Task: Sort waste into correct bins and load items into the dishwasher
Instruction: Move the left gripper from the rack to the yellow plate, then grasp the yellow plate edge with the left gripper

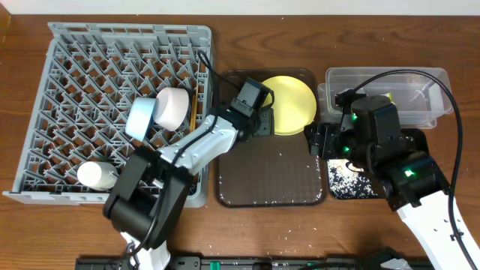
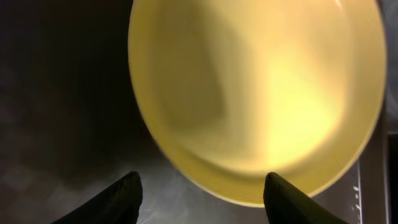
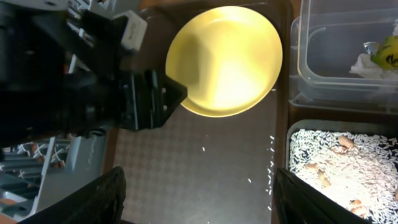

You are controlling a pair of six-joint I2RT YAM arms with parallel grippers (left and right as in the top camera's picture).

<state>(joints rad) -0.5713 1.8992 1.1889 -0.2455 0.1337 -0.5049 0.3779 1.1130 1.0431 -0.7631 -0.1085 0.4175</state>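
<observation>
Overhead, the yellow plate (image 1: 291, 101) lies on the brown tray (image 1: 270, 180) on the worktop (image 1: 240, 37), with the left claw (image 1: 264, 124) at its left rim and the rack (image 1: 75, 75) beyond. Left wrist: that claw's fingers (image 2: 124, 199) stand wide apart, the plate's rim between their tips. Right wrist: the right claw (image 3: 199, 199) hangs wide open above the brown tray, beside the black tray (image 3: 290, 155) of grains (image 3: 348, 168) and the clear tub (image 3: 323, 74).
</observation>
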